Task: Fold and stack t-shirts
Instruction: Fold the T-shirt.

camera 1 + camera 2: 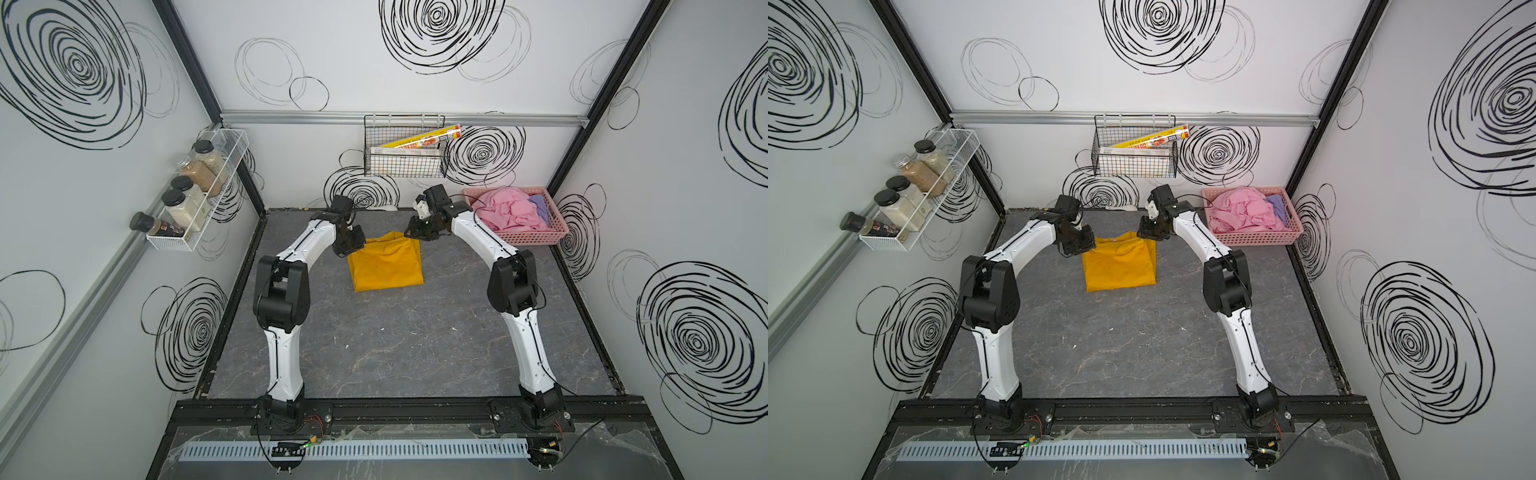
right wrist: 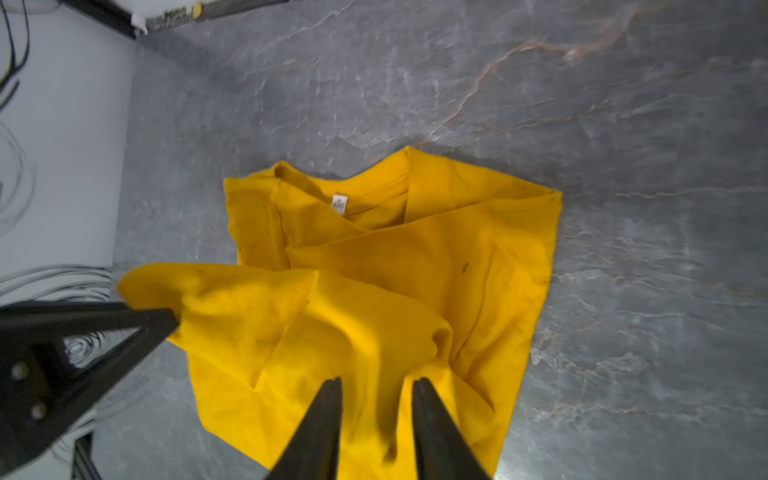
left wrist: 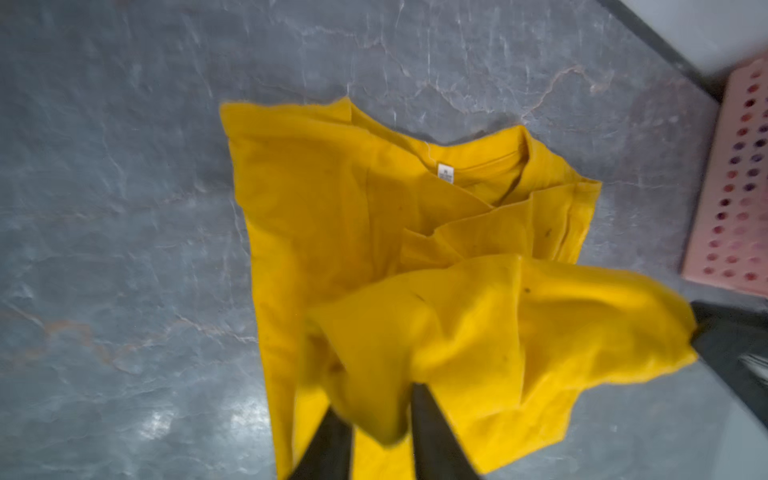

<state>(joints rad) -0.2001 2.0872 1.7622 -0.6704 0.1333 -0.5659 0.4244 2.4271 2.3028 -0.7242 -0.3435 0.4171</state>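
Note:
A mustard-yellow t-shirt [image 1: 384, 266] [image 1: 1119, 266] lies folded on the grey table, collar and label toward the back wall. Its far edge is lifted and rumpled [image 3: 478, 316] [image 2: 332, 324]. My left gripper [image 1: 353, 245] [image 3: 376, 401] hangs over the shirt's back-left corner. Its jaws stand apart, with a loose fold of yellow cloth sagging between them. My right gripper [image 1: 415, 232] [image 2: 377, 380] is over the back-right corner, jaws also apart above the cloth. A pink t-shirt [image 1: 507, 212] and a purple t-shirt [image 1: 540, 205] lie crumpled in the basket.
A pink perforated basket [image 1: 528, 239] [image 1: 1254, 237] stands at the back right corner, close behind the right arm. A black wire basket [image 1: 403, 166] hangs on the back wall and a white rack of jars [image 1: 199, 195] on the left wall.

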